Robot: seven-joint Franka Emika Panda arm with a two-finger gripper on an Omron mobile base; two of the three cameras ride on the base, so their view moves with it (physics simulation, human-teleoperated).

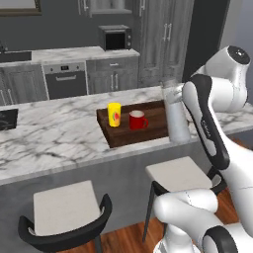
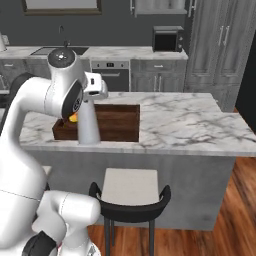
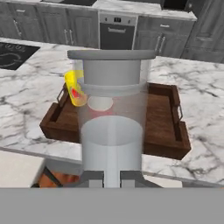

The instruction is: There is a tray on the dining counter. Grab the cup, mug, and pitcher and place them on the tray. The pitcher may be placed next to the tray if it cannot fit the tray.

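The dark wooden tray (image 1: 148, 132) lies on the white marble dining counter (image 1: 49, 133). Inside it, at its left end, the yellow cup (image 1: 114, 114) and the red mug (image 1: 138, 120) stand upright side by side. The tall pale grey pitcher (image 1: 176, 118) is held upright in my gripper, just off the tray's near right side (image 2: 89, 125). In the hand view the pitcher (image 3: 111, 113) is right in front of my gripper (image 3: 111, 177), which is shut on its side. The cup (image 3: 74, 89) and the tray (image 3: 164, 118) show behind it.
Two stools (image 1: 64, 207) (image 1: 178, 173) stand against the counter's grey front. A dark cooktop (image 1: 7, 118) sits in the counter at far left. Behind are the worktop with an oven (image 1: 65, 79) and a microwave (image 1: 114, 37). Marble stretches right of the tray (image 2: 190, 120).
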